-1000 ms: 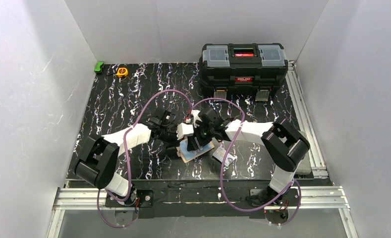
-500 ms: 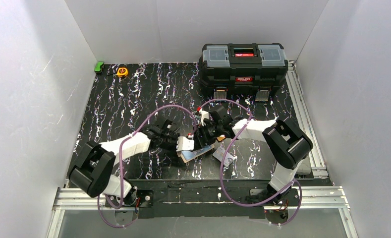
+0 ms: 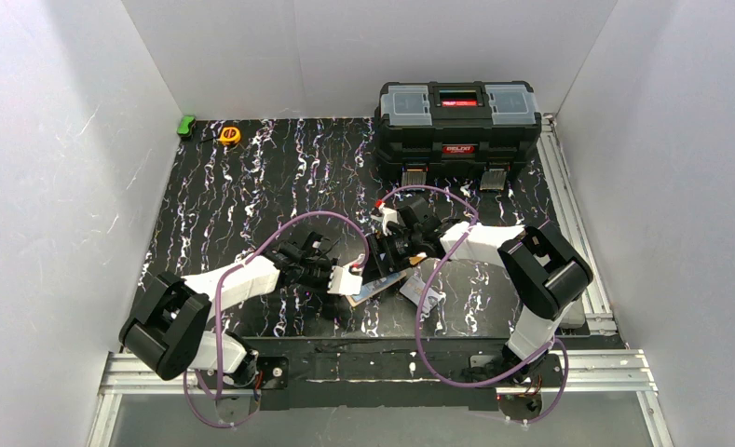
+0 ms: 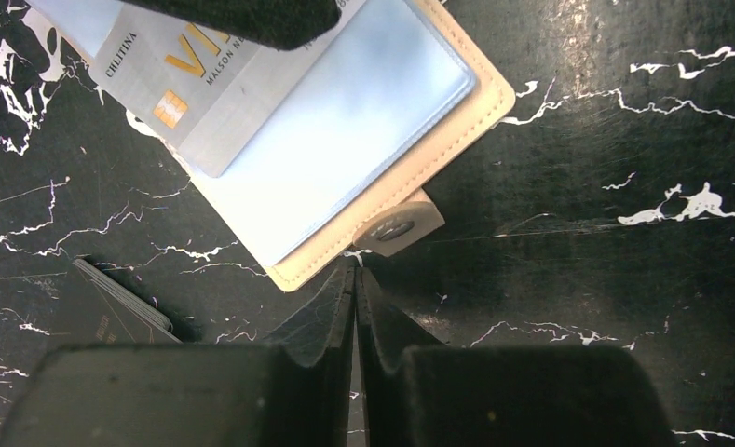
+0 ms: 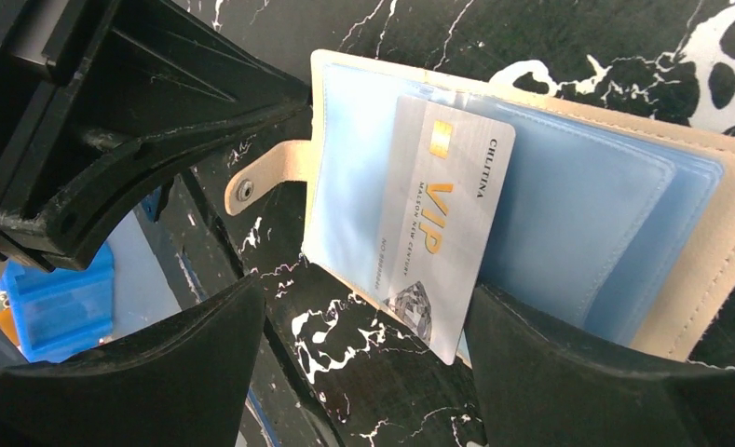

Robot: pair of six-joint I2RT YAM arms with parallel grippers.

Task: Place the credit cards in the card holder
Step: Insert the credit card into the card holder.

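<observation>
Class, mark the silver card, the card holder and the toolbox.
silver card (image 5: 442,233), right wrist view, printed face.
card holder (image 4: 442,133), left wrist view, beige rim.
toolbox (image 3: 457,110), top external view, lid.

Looking like a robotics lab test cell. Being boxed in on three sides by plain white panel walls (image 3: 65,140) and framed with silver aluminium extrusion rails (image 3: 615,365). Carrying two white-and-black jointed robot arms (image 3: 242,279) bolted at the near edge of a black, white-veined marble-patterned tabletop (image 3: 233,186), trailing looped purple cables (image 3: 319,213). Keeping workshop kit at the back: a big black plastic toolbox (image 3: 457,121) and a round yellow tape measure (image 3: 230,135).
</observation>
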